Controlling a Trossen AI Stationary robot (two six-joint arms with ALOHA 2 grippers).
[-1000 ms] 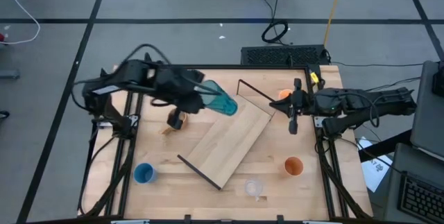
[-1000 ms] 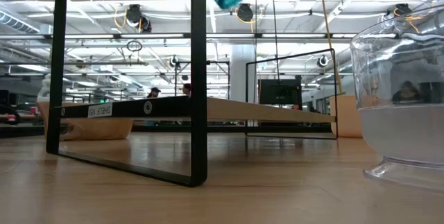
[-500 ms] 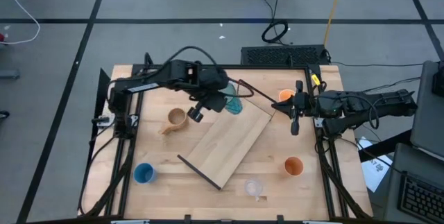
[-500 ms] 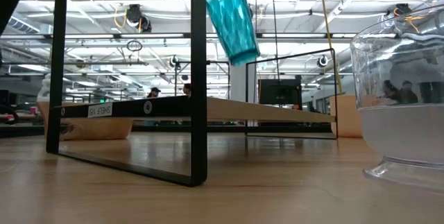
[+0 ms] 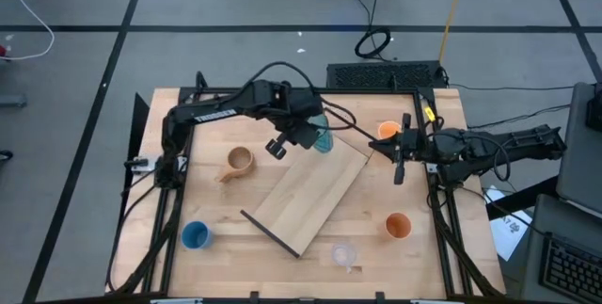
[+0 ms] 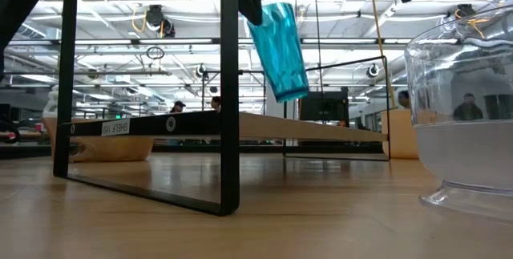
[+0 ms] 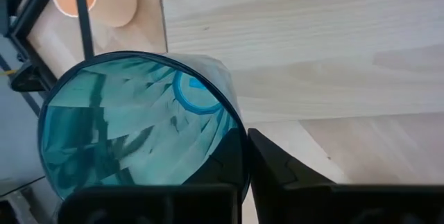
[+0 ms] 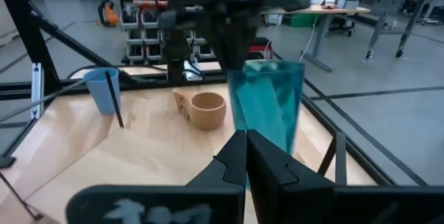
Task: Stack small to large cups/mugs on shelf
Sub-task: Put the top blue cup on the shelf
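Observation:
My left gripper [image 5: 303,133] is shut on the tall teal tumbler [image 5: 321,140] above the far end of the light-wood shelf [image 5: 306,189]. In the low view the tumbler [image 6: 280,50] hangs tilted, base down, clear of the board [image 6: 240,124]. My right gripper [image 5: 399,150] is shut and empty, in the air at the table's right side. A tan mug [image 5: 240,161], a blue cup [image 5: 195,235], a clear cup [image 5: 344,253] and two orange cups [image 5: 398,225] [image 5: 386,129] stand on the table. My left gripper holds the tumbler at its rim [image 7: 237,141], coming from above. One finger [image 7: 277,172] lies outside the wall beside the rim; the other finger lies inside the rim. The tumbler hangs below the gripper, open end up, tilted, lifted clear of the shelf.
The shelf lies slantwise across the table's middle, with black rails [image 5: 273,232] [image 5: 343,120] at its two ends. The clear cup [image 6: 465,115] stands close to the low camera. The table's black frame runs along its left and right edges.
My left gripper has carried the tumbler toward the table's right edge, from beside the tan mug to above the shelf's far end. The tumbler has turned from nearly lying to hanging base down and has come lower toward the board.

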